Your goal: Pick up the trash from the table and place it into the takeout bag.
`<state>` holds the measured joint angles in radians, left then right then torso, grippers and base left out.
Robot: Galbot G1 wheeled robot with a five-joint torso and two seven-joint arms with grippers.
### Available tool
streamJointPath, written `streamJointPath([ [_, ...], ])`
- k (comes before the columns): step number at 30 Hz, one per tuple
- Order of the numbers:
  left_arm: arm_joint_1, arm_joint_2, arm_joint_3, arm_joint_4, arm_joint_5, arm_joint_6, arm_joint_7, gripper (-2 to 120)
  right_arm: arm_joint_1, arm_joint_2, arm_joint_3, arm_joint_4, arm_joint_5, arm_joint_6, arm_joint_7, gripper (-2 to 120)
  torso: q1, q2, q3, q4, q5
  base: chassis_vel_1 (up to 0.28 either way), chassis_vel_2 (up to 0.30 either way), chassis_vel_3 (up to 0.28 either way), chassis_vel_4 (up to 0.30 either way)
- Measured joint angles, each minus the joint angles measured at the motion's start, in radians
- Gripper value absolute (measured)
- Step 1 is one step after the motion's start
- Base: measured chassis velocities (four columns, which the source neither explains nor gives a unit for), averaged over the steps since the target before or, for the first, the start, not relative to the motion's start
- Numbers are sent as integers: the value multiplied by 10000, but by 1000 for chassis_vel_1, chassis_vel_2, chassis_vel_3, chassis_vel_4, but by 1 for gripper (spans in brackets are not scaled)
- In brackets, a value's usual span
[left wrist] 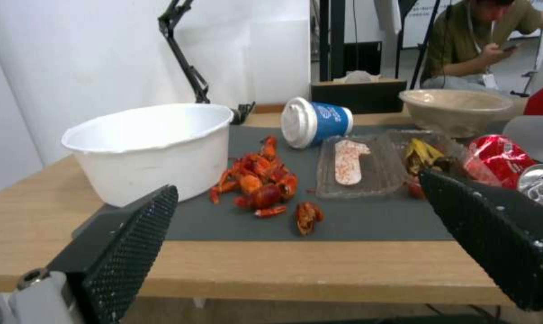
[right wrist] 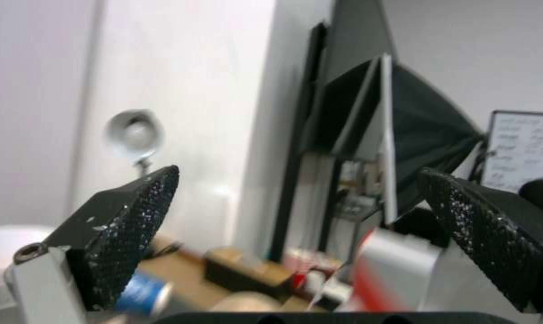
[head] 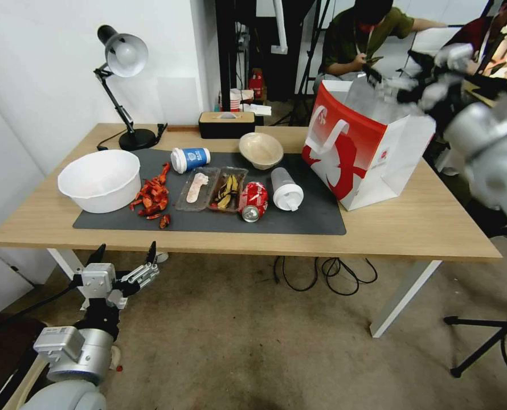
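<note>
Table (head: 413,228): light wood, dark grey mat (head: 316,219) across its middle.

Trash on the mat, none yet bagged:
- Coffee cup (head: 189,159), white lid, blue sleeve, on its side near the far edge. Light, stiff paper; likely rolls. Best taken across the sleeve.
- Paper bowl (head: 261,150), beige, upright, beside the cup. Light, thin wall; take by the rim.
- Soda can (head: 253,200), red, crushed, lying near the mat's front. Light, dented metal, slippery; grip across the flattened body.
- Clear cup (head: 286,189), white lid, on its side just beside the can. Thin plastic, probably yields if squeezed; hold near the lid.

Takeout bag (head: 367,154): red and white, upright at the table's right end, mouth open upward.

Left pincer (head: 125,256): spread wide, holding nothing, hovering below the table's front edge on the left.

Right pincer (right wrist: 298,198): spread wide, holding nothing, raised above the bag's mouth.
</note>
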<state>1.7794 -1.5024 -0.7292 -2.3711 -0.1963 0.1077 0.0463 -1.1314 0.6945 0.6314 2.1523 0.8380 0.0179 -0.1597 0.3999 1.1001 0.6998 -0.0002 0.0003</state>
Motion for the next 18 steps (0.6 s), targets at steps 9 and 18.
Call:
streamJointPath([
  [9, -37, 13, 70, 320, 101, -347, 106, 100, -5508, 3189, 1072, 1148, -3153, 2575, -834, 100, -3, 1, -2, -5, -7, 0, 0, 0, 0],
  [18, -447, 88, -77, 1596, 299, -1549, 792, 100, -6610, 4582, 396, 213, -4252, 3225, 663, 100, 0, 0, 1, 4, -5, 0, 0, 0, 0],
])
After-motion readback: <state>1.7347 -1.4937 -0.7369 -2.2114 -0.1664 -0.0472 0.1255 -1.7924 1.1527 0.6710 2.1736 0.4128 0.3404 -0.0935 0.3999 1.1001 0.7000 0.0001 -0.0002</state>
